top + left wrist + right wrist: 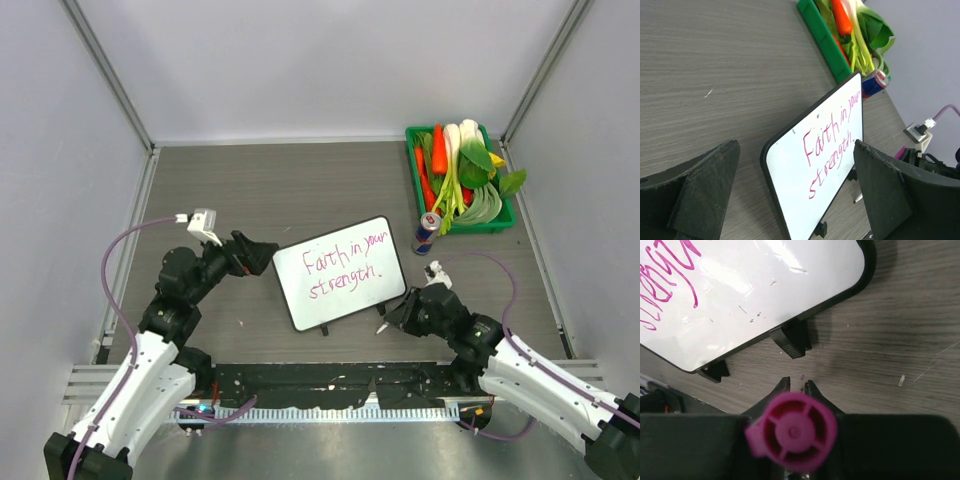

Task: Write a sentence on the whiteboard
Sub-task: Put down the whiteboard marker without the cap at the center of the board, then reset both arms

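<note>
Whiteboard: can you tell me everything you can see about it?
The small white rectangular whiteboard has rounded corners, a thin dark rim and two little black feet at its near edge. It looks smooth and glossy. Pink handwriting on it reads "Faith in your strength." in two lines. It leans back on its feet, turned askew, on the grey wood-look table. Nothing but the table touches it.

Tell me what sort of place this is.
Probably a robot lab test cell: plain grey panel walls in metal framing enclose the table, two robot arms are bolted at its near edge, and a green tray of vegetables and a small whiteboard sit on it as props.
</note>
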Motion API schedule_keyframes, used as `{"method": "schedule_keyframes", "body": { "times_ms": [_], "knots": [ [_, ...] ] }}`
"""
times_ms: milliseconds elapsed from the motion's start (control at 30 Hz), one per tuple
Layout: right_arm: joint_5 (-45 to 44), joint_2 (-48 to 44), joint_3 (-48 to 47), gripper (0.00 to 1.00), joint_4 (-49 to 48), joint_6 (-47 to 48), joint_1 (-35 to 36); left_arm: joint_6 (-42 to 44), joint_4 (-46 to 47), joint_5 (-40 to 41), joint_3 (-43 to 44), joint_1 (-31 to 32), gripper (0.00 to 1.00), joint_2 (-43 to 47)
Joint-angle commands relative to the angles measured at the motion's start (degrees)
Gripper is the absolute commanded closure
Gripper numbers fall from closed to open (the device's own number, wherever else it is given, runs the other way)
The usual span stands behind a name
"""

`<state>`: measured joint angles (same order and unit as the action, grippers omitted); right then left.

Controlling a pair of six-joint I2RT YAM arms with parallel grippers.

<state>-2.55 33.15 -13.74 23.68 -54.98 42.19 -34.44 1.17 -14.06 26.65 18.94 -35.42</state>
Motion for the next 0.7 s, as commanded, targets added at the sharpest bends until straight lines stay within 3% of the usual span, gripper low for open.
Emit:
{"method": "schedule_keyframes", "body": {
  "times_ms": [0,33,167,667],
  "knots": [
    [3.69,-2.12,1.69,0.69,-0.48,-5.83,-0.62,-0.81,-2.73,-0.08,3.49,-0.31,0.0,1.49],
    [3.51,-2.73,1.52,0.53,-0.48,-6.1,-0.62,-0.72,-2.93,-0.78,3.84,-0.22,0.0,1.32],
    [2.72,-3.44,0.3,0.2,-0.48,-6.46,-0.8,-1.07,-3.37,-2.55,4.9,-0.22,0.0,1.05],
    [-8.0,5.96,-15.95,0.16,4.26,7.95,-0.89,-4.76,-9.07,-2.37,8.93,-0.31,0.0,-1.67]
  ]
}}
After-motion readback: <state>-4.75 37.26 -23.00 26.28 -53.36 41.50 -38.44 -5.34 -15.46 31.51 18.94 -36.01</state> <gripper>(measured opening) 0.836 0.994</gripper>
